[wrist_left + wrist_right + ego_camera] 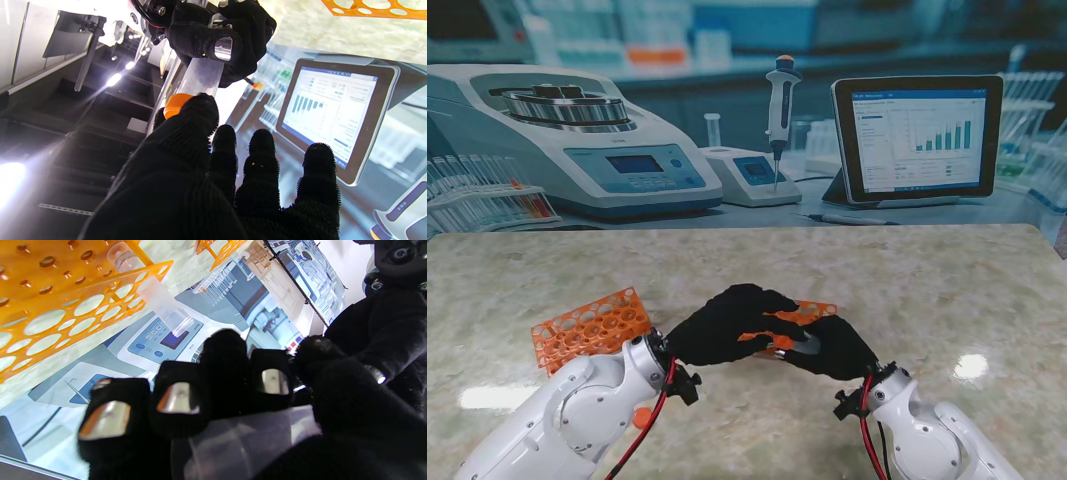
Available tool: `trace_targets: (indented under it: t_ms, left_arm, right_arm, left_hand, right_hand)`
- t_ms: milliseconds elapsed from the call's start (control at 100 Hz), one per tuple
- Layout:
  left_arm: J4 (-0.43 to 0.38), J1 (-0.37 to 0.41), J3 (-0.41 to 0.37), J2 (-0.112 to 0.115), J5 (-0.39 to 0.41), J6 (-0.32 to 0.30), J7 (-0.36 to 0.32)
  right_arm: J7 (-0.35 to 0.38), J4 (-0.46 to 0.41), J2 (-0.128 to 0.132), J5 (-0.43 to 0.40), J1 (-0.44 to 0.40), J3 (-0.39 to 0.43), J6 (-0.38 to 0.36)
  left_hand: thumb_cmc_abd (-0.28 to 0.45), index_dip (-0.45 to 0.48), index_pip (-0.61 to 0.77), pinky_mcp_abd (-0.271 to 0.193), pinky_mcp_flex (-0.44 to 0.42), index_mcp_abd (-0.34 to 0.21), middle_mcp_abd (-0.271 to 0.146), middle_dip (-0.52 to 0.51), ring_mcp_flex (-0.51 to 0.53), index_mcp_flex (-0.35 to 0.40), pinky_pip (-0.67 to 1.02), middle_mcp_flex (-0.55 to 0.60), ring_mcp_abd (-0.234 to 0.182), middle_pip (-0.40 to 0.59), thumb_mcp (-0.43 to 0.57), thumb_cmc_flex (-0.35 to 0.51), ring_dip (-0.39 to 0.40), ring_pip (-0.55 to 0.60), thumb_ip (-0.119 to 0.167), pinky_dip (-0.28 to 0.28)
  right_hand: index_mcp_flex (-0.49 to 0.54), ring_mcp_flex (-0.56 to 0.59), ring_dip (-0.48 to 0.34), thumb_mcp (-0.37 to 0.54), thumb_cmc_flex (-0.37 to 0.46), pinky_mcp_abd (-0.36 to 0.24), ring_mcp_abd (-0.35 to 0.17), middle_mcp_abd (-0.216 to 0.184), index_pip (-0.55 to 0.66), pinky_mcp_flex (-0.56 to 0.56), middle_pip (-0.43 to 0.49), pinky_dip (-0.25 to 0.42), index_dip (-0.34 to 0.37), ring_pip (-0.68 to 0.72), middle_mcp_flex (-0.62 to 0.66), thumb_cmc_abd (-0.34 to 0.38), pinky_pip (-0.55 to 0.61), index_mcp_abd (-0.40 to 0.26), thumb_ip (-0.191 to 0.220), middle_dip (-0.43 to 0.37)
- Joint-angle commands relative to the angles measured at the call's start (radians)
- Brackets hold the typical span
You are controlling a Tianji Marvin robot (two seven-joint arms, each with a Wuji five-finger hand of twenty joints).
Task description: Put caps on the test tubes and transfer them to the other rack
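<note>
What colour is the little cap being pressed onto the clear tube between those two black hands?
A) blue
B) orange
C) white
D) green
B: in the left wrist view, the cap at the end of the clear tube is orange, pinched by the left hand while the right hand holds the tube.

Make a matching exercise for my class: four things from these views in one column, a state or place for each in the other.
1 right hand
2 cap
3 left rack
4 uncapped tube

a pressed by the left hand at the tube's end
b standing in a rack
c grips a clear tube
d on the table beside the left arm

Pairs: 1-c, 2-a, 3-d, 4-b
</note>
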Motion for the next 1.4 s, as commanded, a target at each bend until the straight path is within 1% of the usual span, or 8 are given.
trace_targets:
  t_ms: [0,460,720,770,810,890,1110,1390]
  left_arm:
    - [-0.016,0.005,-0.007,0.007,0.003,-0.004,-0.011]
    - [-0.036,0.019,-0.029,0.012,0.008,-0.009,-0.029]
    - [-0.036,0.007,-0.011,0.011,-0.021,0.000,-0.035]
    - [-0.037,0.006,-0.010,0.011,-0.025,0.002,-0.036]
    - [-0.038,0.005,-0.008,0.010,-0.031,0.003,-0.038]
    - [-0.040,0.004,-0.006,0.011,-0.038,0.007,-0.042]
    - [-0.051,0.008,-0.006,0.010,-0.064,0.028,-0.052]
    - [-0.057,0.013,-0.012,0.007,-0.055,0.046,-0.040]
  right_arm:
    - [0.005,-0.003,-0.004,0.003,-0.008,-0.004,0.001]
    - [0.006,-0.002,-0.004,0.004,-0.007,-0.003,0.003]
    - [0.004,-0.004,-0.004,0.003,-0.010,0.001,0.001]
    - [0.004,-0.004,-0.004,0.003,-0.011,0.002,0.001]
    - [0.004,-0.004,-0.004,0.003,-0.011,0.003,0.000]
    - [0.004,-0.004,-0.004,0.003,-0.011,0.003,0.000]
    - [0.004,-0.003,-0.004,0.003,-0.010,0.002,-0.001]
    - [0.003,-0.003,-0.004,0.002,-0.010,0.002,-0.001]
  left_hand:
    - [0.007,-0.013,-0.003,0.018,-0.018,0.034,-0.033,-0.046,-0.038,-0.012,-0.044,-0.027,0.003,-0.021,-0.042,-0.018,-0.018,-0.020,0.013,0.019]
    - [-0.024,-0.035,-0.043,0.021,-0.023,0.067,-0.027,-0.046,-0.044,-0.022,-0.064,-0.038,0.008,-0.029,-0.124,-0.181,-0.022,-0.022,0.007,0.029]
    - [0.061,-0.041,-0.053,0.019,-0.029,0.082,-0.022,-0.046,-0.051,-0.025,-0.080,-0.044,0.008,-0.034,-0.183,-0.276,-0.022,-0.024,0.000,0.033]
    - [0.086,-0.043,-0.057,0.016,-0.030,0.079,-0.021,-0.046,-0.052,-0.028,-0.083,-0.045,0.007,-0.034,-0.192,-0.276,-0.022,-0.025,0.001,0.035]
    - [0.130,-0.047,-0.063,0.014,-0.025,0.080,-0.021,-0.043,-0.053,-0.025,-0.106,-0.047,0.004,-0.036,-0.310,-0.220,-0.019,-0.024,0.008,0.051]
    - [0.160,-0.048,-0.066,0.010,-0.031,0.089,-0.019,-0.044,-0.059,-0.035,-0.108,-0.053,0.003,-0.039,-0.322,-0.229,-0.020,-0.027,0.016,0.053]
    - [0.251,-0.059,-0.086,-0.004,-0.049,0.181,0.020,-0.045,-0.077,-0.027,-0.136,-0.055,-0.001,-0.043,-0.344,-0.271,-0.021,-0.032,0.018,0.047]
    - [0.257,-0.066,-0.103,-0.004,-0.047,0.321,0.042,-0.037,-0.079,0.034,-0.156,-0.058,-0.001,-0.047,-0.349,-0.247,-0.017,-0.027,0.019,0.048]
  right_hand:
    - [0.053,0.015,0.040,0.004,0.026,0.001,-0.072,0.000,-0.004,0.015,0.004,0.005,0.020,0.120,0.021,0.060,0.034,-0.002,-0.005,0.007]
    - [0.053,0.015,0.040,0.005,0.027,0.001,-0.072,0.001,-0.004,0.015,0.004,0.005,0.020,0.120,0.021,0.060,0.034,-0.002,-0.005,0.006]
    - [0.053,0.015,0.040,0.005,0.027,0.001,-0.072,0.002,-0.004,0.015,0.004,0.005,0.020,0.120,0.021,0.059,0.034,-0.002,-0.005,0.007]
    - [0.053,0.015,0.040,0.005,0.027,0.001,-0.072,0.001,-0.004,0.015,0.004,0.005,0.020,0.120,0.021,0.058,0.033,-0.002,-0.005,0.007]
    - [0.053,0.015,0.040,0.005,0.027,0.001,-0.072,0.002,-0.004,0.015,0.004,0.005,0.020,0.120,0.021,0.059,0.033,-0.002,-0.005,0.006]
    - [0.053,0.015,0.040,0.005,0.028,0.002,-0.072,0.002,-0.004,0.015,0.003,0.005,0.020,0.120,0.020,0.059,0.033,-0.002,-0.005,0.007]
    - [0.053,0.015,0.040,0.005,0.028,0.002,-0.072,0.002,-0.004,0.015,0.004,0.005,0.020,0.120,0.020,0.060,0.033,-0.002,-0.005,0.007]
    - [0.053,0.015,0.040,0.005,0.028,0.002,-0.072,0.002,-0.004,0.015,0.004,0.005,0.020,0.120,0.021,0.060,0.033,-0.002,-0.005,0.007]
